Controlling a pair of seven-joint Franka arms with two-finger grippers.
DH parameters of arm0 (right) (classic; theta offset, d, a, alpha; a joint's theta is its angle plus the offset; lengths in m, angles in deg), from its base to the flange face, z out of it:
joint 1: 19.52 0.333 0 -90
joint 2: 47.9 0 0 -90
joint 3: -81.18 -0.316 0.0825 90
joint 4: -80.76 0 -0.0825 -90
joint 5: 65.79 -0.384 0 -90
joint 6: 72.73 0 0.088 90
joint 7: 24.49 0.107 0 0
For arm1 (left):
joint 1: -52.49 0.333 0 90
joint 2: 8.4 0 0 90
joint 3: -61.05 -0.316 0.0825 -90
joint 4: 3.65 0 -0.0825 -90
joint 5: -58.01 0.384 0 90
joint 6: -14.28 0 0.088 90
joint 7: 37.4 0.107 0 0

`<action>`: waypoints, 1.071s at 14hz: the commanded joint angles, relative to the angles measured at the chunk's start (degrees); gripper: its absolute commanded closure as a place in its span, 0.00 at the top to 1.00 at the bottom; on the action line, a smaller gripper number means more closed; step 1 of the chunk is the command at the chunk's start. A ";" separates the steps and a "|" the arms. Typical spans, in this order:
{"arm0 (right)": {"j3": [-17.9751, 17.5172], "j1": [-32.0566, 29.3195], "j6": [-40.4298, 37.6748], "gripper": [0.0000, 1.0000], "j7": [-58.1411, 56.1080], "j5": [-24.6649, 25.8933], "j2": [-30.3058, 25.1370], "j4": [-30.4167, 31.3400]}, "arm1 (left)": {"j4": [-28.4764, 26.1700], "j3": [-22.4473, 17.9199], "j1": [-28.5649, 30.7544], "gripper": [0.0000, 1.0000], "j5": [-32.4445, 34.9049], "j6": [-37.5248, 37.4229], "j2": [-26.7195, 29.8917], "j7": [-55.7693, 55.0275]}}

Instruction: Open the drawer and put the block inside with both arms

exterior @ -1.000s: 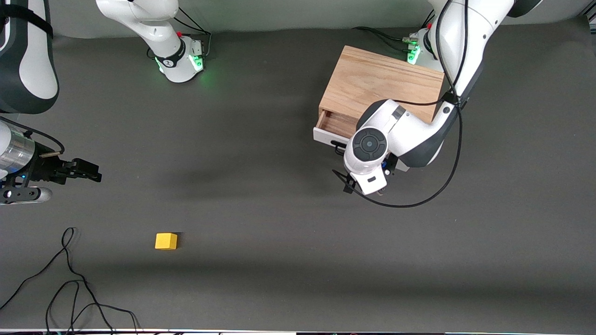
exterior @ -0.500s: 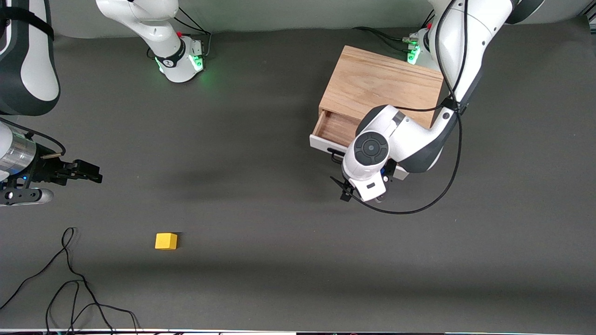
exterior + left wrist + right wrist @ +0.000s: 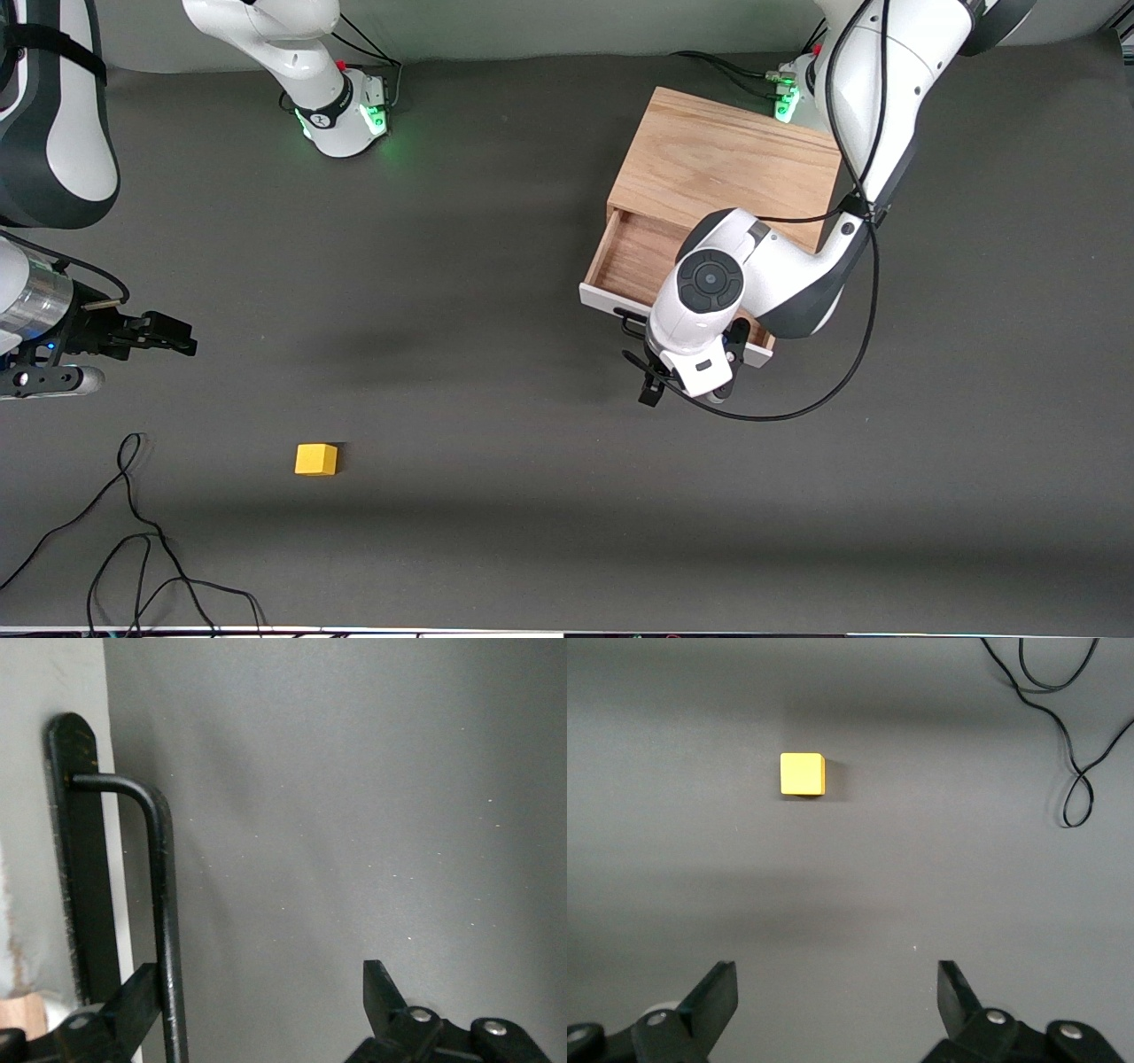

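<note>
The light wooden cabinet [image 3: 726,159] stands near the left arm's base. Its white-fronted drawer [image 3: 609,301] is pulled partly out, showing its wood inside [image 3: 633,257]. My left gripper [image 3: 261,979] is at the drawer front, under its white wrist [image 3: 700,292]. Its jaws are wide open, and one finger [image 3: 133,1001] sits between the black bar handle [image 3: 165,904] and the drawer front. The yellow block [image 3: 315,459] lies on the table toward the right arm's end, also in the right wrist view [image 3: 802,774]. My right gripper [image 3: 173,335] [image 3: 833,979] is open and empty above the table, short of the block.
Loose black cables [image 3: 133,532] lie on the grey mat near the front camera at the right arm's end; they also show in the right wrist view [image 3: 1063,718]. The right arm's green-lit base [image 3: 341,115] stands farthest from the camera.
The drawer has slid farther out toward the front camera, and my left gripper moved with its handle. My right gripper shifted slightly toward the block.
</note>
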 commanded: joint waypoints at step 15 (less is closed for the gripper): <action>0.11 0.37 13.65 1.00 0.05 -5.31 11.12 0.92 | 12.75 0.10 4.83 1.00 4.53 -7.95 5.04 10.09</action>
